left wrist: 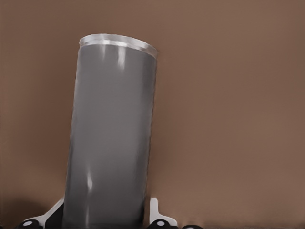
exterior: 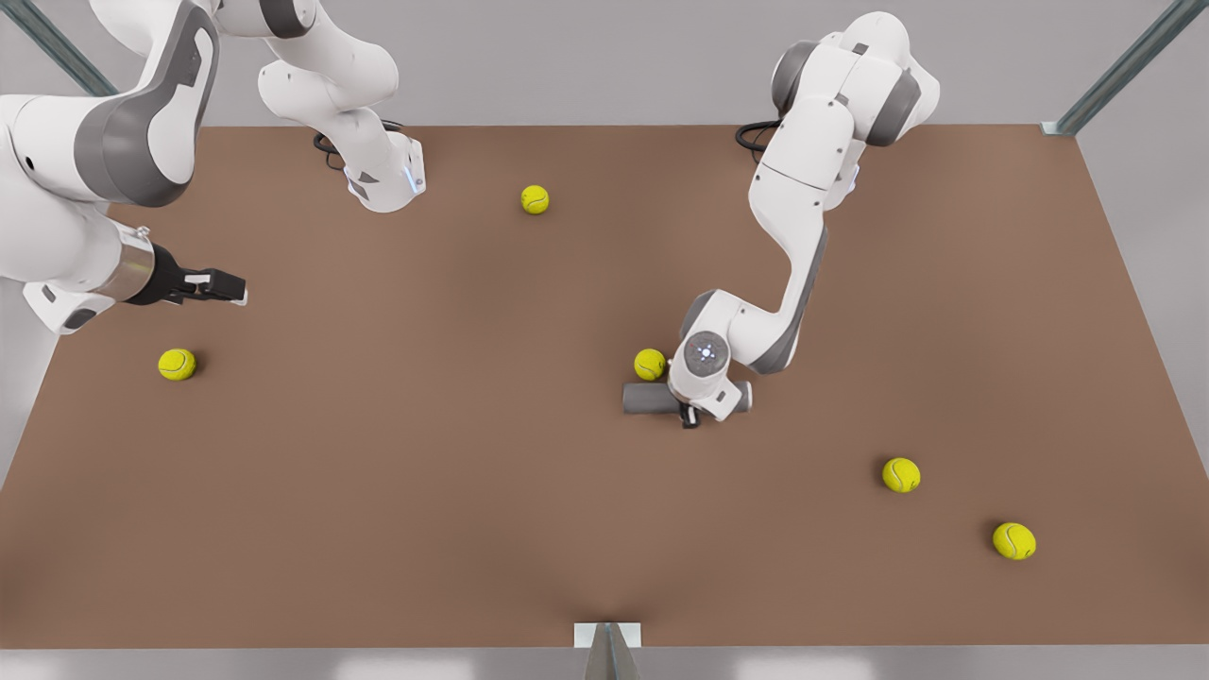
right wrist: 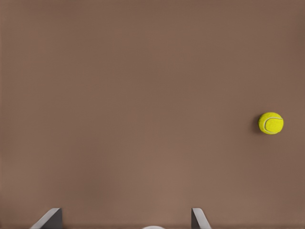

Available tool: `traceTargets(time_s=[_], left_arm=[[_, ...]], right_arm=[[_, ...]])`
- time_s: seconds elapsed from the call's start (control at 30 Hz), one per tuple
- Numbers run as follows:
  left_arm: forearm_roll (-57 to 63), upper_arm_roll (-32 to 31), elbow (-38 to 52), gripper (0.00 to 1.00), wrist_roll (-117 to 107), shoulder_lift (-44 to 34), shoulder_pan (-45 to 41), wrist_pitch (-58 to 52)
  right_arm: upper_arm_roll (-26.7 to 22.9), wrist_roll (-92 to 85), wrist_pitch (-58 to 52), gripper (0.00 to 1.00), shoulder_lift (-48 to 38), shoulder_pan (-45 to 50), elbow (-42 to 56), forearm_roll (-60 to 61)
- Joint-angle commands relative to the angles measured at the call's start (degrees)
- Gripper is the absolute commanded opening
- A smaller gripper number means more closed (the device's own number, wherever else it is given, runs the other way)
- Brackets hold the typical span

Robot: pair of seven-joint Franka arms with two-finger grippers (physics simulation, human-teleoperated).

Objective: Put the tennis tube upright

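The tennis tube (exterior: pixel 652 399) lies flat on the table (exterior: pixel 472 529) between the left gripper's (exterior: pixel 690 416) jaws, which straddle it; whether they grip it is unclear. A firm squeeze should come first, then a slow tilt so the tube does not slip; the right gripper (exterior: pixel 227 285) waits with jaws apart, well away from the tube.

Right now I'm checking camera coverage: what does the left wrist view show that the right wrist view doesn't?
Left wrist view alone: the tennis tube close up, lying on the table, with the left gripper straddling it, one finger on each side. Right wrist view alone: one tennis ball and the right gripper, open over bare surface, waiting. Both share the brown table.
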Motion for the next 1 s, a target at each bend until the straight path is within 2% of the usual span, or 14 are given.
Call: traceTargets(time_s=[0.0, 0.63, 0.77, 0.97], left_arm=[[-1.3, -0.2, 0.4, 0.85, 1.6, -0.1, -0.1, 0.3], [-4.2, -0.7, 5.0, 0.85, 1.8, 3.9, 0.0, 3.4], [-4.2, -0.8, 5.5, 0.75, 1.8, 4.2, 0.0, 3.4], [-4.2, -1.0, 5.6, 0.74, 1.8, 5.0, -0.1, 4.7]], right_arm=[[-0.1, 0.3, 0.0, 1.00, 0.0, 0.0, 0.0, 0.1], [0.5, 0.5, 0.1, 1.00, 1.1, 0.2, 0.0, 0.2], [0.6, 0.6, 0.1, 1.00, 1.1, 0.2, 0.0, 0.2], [0.7, 0.6, 0.1, 1.00, 1.2, 0.2, 0.0, 0.2]])
